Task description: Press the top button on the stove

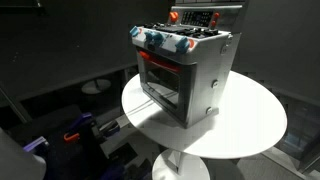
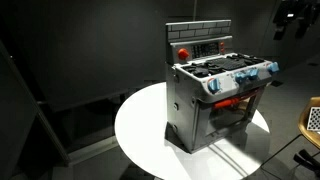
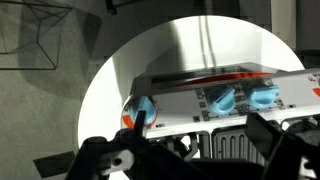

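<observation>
The stove (image 1: 185, 75) is a small silver-grey toy oven with a red-glowing window, blue knobs along its front and a grey back panel (image 2: 200, 47). It stands on a round white table (image 2: 140, 130) and shows in both exterior views. A round red button (image 2: 183, 52) sits at the left of the back panel. In the wrist view the stove (image 3: 220, 100) lies below my gripper (image 3: 205, 150), whose dark fingers are spread wide and empty. In an exterior view the gripper (image 2: 290, 15) hangs high, above and to the right of the stove.
The table (image 1: 250, 125) stands on a white pedestal in a dark room. Blue and dark clutter (image 1: 75, 135) lies on the floor beside it. A pale chair or basket edge (image 2: 312, 120) shows at the frame's right.
</observation>
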Robot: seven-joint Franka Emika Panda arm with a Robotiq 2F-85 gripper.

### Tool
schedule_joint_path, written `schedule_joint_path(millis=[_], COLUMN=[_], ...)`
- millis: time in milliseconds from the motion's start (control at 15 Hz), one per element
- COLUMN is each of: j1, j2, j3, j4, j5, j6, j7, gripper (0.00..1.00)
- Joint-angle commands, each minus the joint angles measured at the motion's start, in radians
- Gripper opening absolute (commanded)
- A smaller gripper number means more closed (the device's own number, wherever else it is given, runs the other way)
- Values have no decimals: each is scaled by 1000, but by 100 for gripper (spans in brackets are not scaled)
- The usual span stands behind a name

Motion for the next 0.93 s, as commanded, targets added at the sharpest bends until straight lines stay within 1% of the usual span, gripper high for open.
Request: schedule_joint_path(millis=[0, 200, 400, 867], j1=[0, 0, -4, -3], j2=[1, 0, 22, 140], j3=[-1, -1, 2, 3], j4=[3, 3, 23, 141], j5=[0, 0, -5, -10], j6=[-3, -3, 33, 89], j7=[0, 0, 20, 47], gripper=[100, 100, 100, 100])
